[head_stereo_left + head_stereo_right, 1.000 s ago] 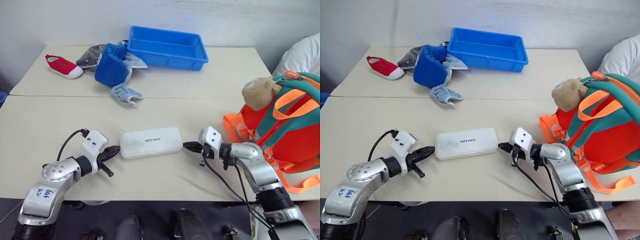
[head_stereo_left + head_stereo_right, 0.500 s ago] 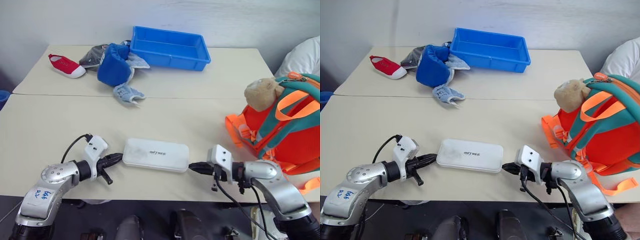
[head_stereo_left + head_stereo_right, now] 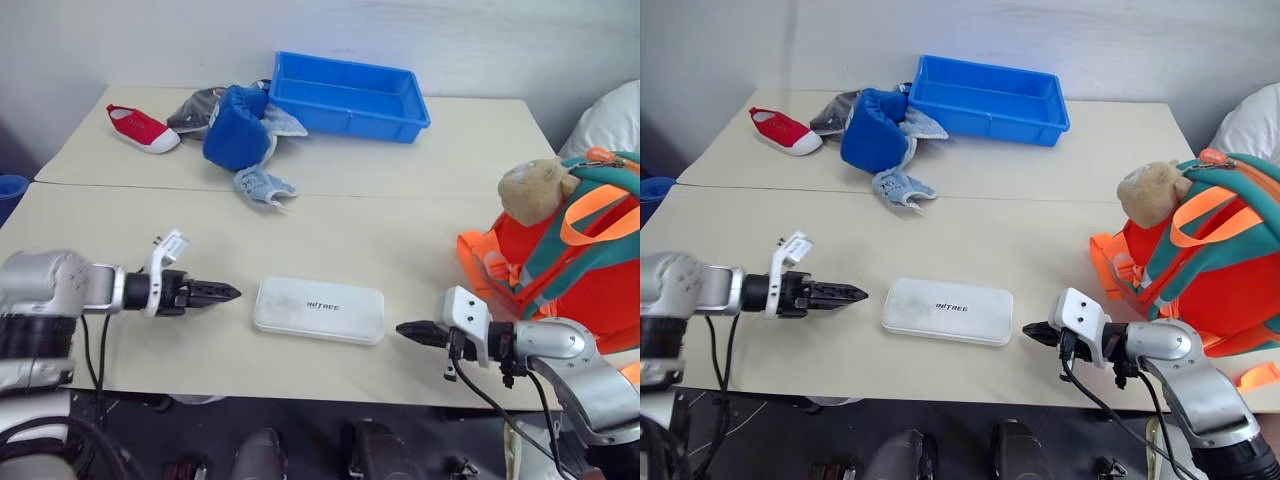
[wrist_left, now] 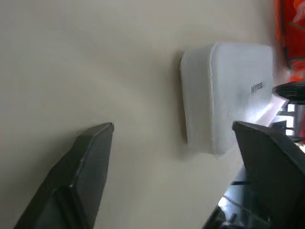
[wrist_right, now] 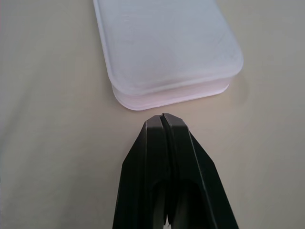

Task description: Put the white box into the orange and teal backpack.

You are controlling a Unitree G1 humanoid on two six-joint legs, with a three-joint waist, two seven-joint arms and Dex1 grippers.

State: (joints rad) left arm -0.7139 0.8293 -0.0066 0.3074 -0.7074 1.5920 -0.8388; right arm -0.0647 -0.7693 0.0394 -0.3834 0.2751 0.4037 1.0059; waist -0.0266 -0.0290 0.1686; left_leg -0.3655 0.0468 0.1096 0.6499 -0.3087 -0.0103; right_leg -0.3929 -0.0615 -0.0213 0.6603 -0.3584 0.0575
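The white box (image 3: 319, 310) lies flat on the surface (image 3: 420, 240) near its front edge, between the two arms, with the left tool (image 3: 222, 292) just off one short end and the right tool (image 3: 408, 329) just off the other; neither touches it. The left tool is released, its fingers (image 4: 83, 167) spread wide in the wrist view with the box end framed between them; the right tool is clenched on nothing, fingers pressed together and aimed at the near corner (a pusher's posture, not a grabber's). The risk, as I read it: the box is flat, smooth and rounded at the corners, so a pinch on its thin end could squirt it sideways, and a nudge from the clenched tool could slide it off the front edge. The orange and teal backpack (image 3: 570, 270) stands well apart at the right, plush toy (image 3: 535, 190) on top, and whether its mouth is open I cannot tell; a shut zip would stall the drop. The box itself looks clean, slim, with small dark lettering on its lid.
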